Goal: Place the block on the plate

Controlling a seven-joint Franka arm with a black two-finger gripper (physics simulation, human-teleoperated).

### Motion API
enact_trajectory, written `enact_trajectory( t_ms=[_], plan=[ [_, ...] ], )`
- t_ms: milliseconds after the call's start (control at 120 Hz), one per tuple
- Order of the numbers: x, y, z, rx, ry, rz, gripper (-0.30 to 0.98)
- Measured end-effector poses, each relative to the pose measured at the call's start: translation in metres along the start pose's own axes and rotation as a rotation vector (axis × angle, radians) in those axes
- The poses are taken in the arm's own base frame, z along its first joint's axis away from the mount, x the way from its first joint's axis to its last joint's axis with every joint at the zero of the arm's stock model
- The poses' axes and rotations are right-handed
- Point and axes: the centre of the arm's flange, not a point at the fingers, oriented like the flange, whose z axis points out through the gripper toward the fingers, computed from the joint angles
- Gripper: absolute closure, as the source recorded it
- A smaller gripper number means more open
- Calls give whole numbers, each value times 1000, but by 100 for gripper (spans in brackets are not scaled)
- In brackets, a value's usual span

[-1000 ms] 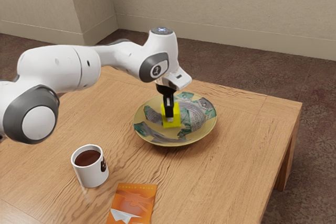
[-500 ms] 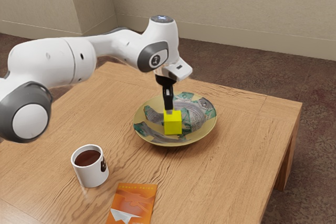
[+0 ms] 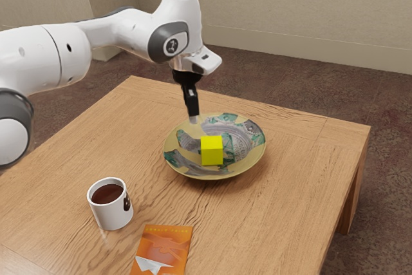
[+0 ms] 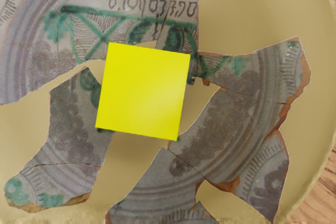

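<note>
Gripper (image 3: 194, 120): black, pointing down above the plate and apart from the block; whether open or closed, cannot be told. It holds no block.

Block (image 3: 212, 151): one, plain bright yellow, a cube. Rests within the plate, flat face up, inside the rim on all sides. In the wrist view, its square top lies over painted fragments and tan ground.

Plate (image 3: 250, 159): one, round, shallow, tan, decorated with grey and green fragments bearing dark lettering. Stands on the table.

Mug (image 3: 114, 214): one, white, dark mark on its side, upright, containing dark brown liquid. Placed toward the exterior view's left from the plate, apart from it.

Booklet (image 3: 163, 249): one, orange, with a white shape on its cover. Lies flat near the mug.

Table (image 3: 270, 214): wooden, light brown, visible grain.
</note>
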Motion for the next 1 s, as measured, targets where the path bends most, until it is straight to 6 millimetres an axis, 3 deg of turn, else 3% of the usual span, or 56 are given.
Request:
enact_trajectory(
  t_ms=[142, 408, 650, 800, 1000],
  plan=[
    [-20, -5, -30, 23, -15, -102, 0],
    [-75, -27, -69, 42, -61, -361, 0],
    [-158, -41, -105, 40, -90, -620, 0],
    [-195, -40, -134, 52, -75, -730, 0],
    [-212, -34, -167, 58, -47, -812, 0]
  ],
)
